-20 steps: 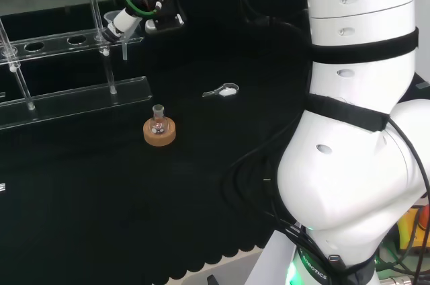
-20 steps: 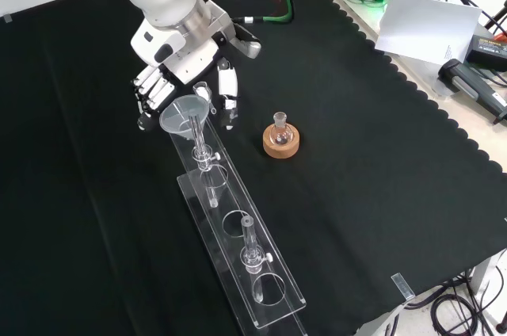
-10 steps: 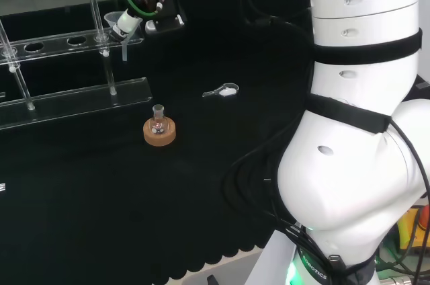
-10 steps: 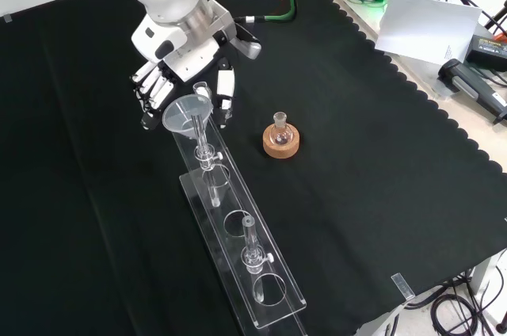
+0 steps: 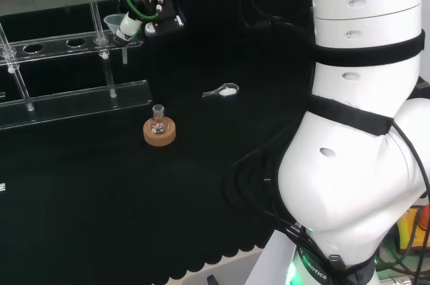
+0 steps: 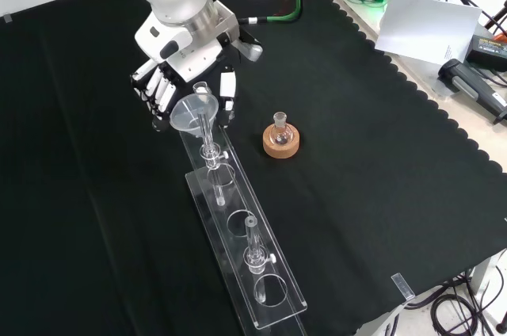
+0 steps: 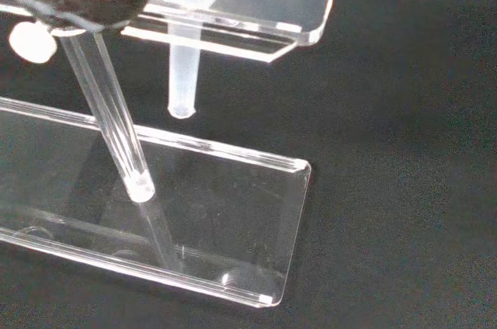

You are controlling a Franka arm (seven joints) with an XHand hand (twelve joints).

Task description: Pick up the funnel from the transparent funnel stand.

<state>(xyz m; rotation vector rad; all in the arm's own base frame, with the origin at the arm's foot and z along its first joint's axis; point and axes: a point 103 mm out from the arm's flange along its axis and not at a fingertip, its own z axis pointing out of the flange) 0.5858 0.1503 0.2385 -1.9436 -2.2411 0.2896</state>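
Black cloth covers the counter (image 6: 380,193). Largest on it, the transparent funnel stand (image 6: 238,225) runs toward the counter's near edge in the front view. At the stand's far end the hand (image 6: 170,86) cups the funnel (image 6: 190,114), fingers (image 6: 227,90) curled around its rim; the stem sits through the stand's hole.

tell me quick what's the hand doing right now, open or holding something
Hand: fingers curled around the clear plastic funnel, which sits in the transparent funnel stand.
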